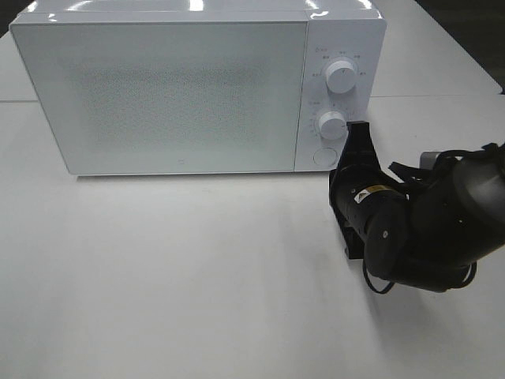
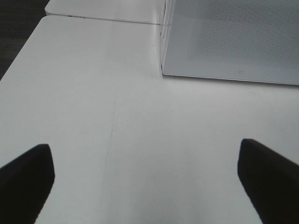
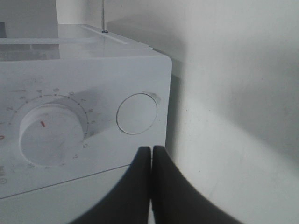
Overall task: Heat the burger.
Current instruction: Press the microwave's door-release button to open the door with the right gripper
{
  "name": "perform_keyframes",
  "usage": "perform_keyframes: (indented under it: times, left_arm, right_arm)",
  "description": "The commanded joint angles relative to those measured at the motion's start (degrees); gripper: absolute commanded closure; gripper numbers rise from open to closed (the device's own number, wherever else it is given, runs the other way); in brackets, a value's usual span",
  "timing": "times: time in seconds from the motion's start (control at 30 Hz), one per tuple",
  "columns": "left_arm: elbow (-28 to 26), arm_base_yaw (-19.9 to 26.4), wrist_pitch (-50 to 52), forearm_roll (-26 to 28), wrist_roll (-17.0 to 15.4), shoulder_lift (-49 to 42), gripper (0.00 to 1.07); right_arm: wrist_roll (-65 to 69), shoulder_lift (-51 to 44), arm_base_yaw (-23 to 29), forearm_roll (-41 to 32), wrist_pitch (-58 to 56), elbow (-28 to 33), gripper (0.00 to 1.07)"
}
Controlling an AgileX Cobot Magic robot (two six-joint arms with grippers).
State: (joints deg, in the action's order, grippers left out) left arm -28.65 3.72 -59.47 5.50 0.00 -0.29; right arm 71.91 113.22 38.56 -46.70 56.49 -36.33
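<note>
1. Burger: not in view from any camera. The microwave (image 1: pixel 347 31) has its door (image 1: pixel 173 87) shut and frosted, so it's likely inside, but I can't confirm.
2. Handling, my guess: light, soft, with stacked layers that slide and squash. Take it low across the bun sides with a gentle squeeze and keep it level.
3. Right fingers (image 3: pixel 133 191): pressed together, empty, tip at the control panel by the lower dial (image 1: pixel 332 124) and round button (image 3: pixel 137 114). Can't tell whether they touch.
4. Left fingers (image 2: pixel 25 182): spread wide, holding nothing, over bare worktop (image 2: pixel 117 116) near the microwave's front corner.
5. Looks like the timer-setting stage.
</note>
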Motion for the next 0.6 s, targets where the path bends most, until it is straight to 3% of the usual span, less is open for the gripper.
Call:
perform_keyframes:
  times: [0.03,0.6]
  left_arm:
    - [0.11,0.0,0.4,0.46,0.0,-1.26,0.07]
    - [0.11,0.0,0.4,0.34,0.0,-1.26,0.07]
  right_arm:
    - [0.52,1.72,-0.63,0.69,-0.29,-2.18,1.07]
    - [1.38,8.59,-6.02,4.7,-3.09,-11.69,1.07]
